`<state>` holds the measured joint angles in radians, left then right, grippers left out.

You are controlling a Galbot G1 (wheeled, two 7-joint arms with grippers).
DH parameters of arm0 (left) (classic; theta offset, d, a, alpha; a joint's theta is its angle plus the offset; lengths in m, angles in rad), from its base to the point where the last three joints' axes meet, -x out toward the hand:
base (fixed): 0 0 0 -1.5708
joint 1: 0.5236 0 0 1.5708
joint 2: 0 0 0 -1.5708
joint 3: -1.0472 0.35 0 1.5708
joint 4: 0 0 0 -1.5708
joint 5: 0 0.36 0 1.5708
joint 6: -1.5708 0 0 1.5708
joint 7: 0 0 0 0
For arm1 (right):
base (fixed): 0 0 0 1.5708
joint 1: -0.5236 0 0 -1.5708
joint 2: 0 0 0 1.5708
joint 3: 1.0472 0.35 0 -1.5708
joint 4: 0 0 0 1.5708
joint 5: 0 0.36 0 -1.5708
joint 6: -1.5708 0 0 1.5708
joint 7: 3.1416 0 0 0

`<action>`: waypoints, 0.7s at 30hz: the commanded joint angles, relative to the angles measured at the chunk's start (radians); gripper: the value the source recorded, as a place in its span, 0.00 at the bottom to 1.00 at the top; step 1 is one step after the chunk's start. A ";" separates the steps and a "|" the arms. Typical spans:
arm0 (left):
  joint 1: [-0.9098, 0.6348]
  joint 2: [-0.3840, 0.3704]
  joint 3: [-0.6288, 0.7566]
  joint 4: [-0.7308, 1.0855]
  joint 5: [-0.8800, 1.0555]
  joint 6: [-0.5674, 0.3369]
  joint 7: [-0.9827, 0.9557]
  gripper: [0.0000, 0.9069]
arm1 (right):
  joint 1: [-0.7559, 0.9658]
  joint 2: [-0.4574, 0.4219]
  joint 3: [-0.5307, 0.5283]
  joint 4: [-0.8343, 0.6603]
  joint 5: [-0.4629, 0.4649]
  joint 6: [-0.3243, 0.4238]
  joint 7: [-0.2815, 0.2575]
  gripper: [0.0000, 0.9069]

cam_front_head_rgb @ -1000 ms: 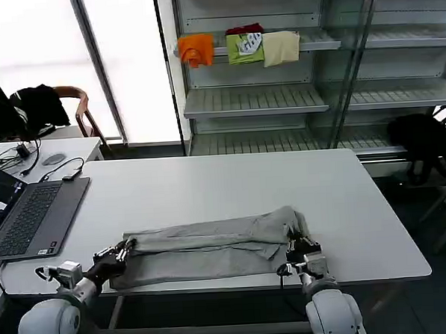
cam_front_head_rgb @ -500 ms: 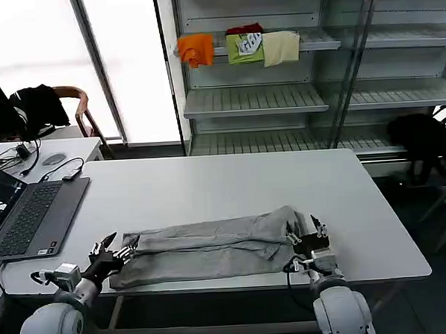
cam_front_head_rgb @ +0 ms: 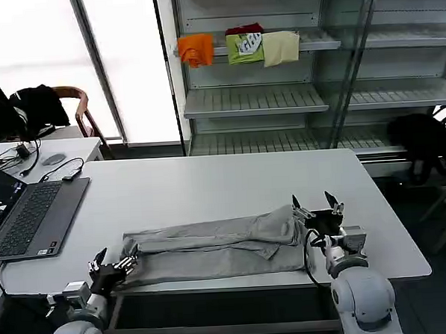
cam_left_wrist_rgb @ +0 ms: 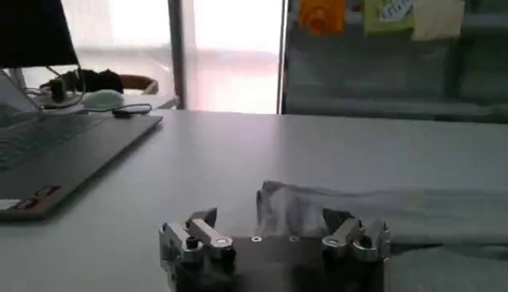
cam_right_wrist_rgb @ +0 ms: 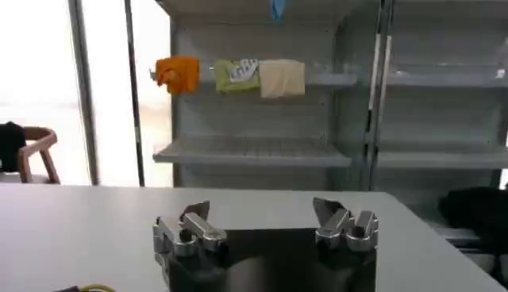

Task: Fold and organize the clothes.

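Head view: grey top (cam_front_head_rgb: pixel 216 250) lies folded into a long band across the near part of the white table (cam_front_head_rgb: pixel 209 190), running left to right, near the front edge. My left gripper (cam_front_head_rgb: pixel 114 264) sits at the top's left end, at the table's front edge, fingers spread, holding nothing. My right gripper (cam_front_head_rgb: pixel 317 211) is just off the top's right end, raised a bit, fingers apart and pointing forward, nothing between them. Laptop (cam_front_head_rgb: pixel 27 215) sits open on the table's left side, well apart from the top. Shelf (cam_front_head_rgb: pixel 294 96) behind the table carries 3 small folded pieces, orange, green, cream. Left wrist view: left gripper (cam_left_wrist_rgb: pixel 274 238) open, 2 fingers (cam_left_wrist_rgb: pixel 198 238) wide apart over the table (cam_left_wrist_rgb: pixel 238 151), the top's (cam_left_wrist_rgb: pixel 381 210) folded end lying just beyond them, not clamped; laptop (cam_left_wrist_rgb: pixel 55 155) off to the side. Right wrist view: right gripper (cam_right_wrist_rgb: pixel 266 226) open, fingers (cam_right_wrist_rgb: pixel 343 224) spread above the bare table (cam_right_wrist_rgb: pixel 95 218), nothing held; shelf (cam_right_wrist_rgb: pixel 254 151) with the 3 coloured pieces behind.
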<state>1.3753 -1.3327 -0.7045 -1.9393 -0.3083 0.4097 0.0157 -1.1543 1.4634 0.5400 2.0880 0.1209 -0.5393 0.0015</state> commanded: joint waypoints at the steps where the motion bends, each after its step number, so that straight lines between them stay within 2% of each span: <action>1: 0.022 -0.040 0.027 0.012 -0.008 -0.016 -0.092 0.90 | 0.027 -0.011 0.019 0.016 0.076 -0.009 0.005 1.00; 3: 0.021 -0.042 0.032 0.017 -0.009 -0.016 -0.091 0.78 | 0.025 -0.013 0.017 0.019 0.075 -0.010 0.005 1.00; 4: 0.020 -0.045 0.032 0.018 -0.009 -0.016 -0.086 0.64 | 0.024 -0.013 0.016 0.020 0.074 -0.012 0.005 1.00; 5: 0.018 -0.047 0.033 0.018 -0.009 -0.015 -0.082 0.47 | 0.024 -0.013 0.016 0.020 0.073 -0.012 0.005 1.00; 6: 0.017 -0.047 0.034 0.017 -0.010 -0.012 -0.078 0.38 | 0.025 -0.012 0.015 0.020 0.073 -0.012 0.006 1.00; 7: 0.017 -0.047 0.035 0.015 -0.011 -0.007 -0.071 0.22 | 0.025 -0.012 0.015 0.021 0.073 -0.013 0.007 1.00; 9: 0.015 -0.047 0.037 0.011 -0.011 0.008 -0.062 0.06 | 0.025 -0.011 0.014 0.021 0.071 -0.015 0.009 1.00; 12: 0.005 -0.051 0.039 0.008 -0.018 0.040 -0.064 0.01 | 0.025 -0.010 0.014 0.022 0.069 -0.015 0.010 1.00; 21: -0.007 -0.053 0.053 0.006 -0.018 0.066 -0.055 0.00 | 0.024 -0.010 0.018 0.018 0.062 -0.014 0.015 1.00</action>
<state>1.3706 -1.3775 -0.6582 -1.9354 -0.3236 0.4467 -0.0356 -1.1352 1.4556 0.5549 2.1050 0.1736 -0.5524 0.0152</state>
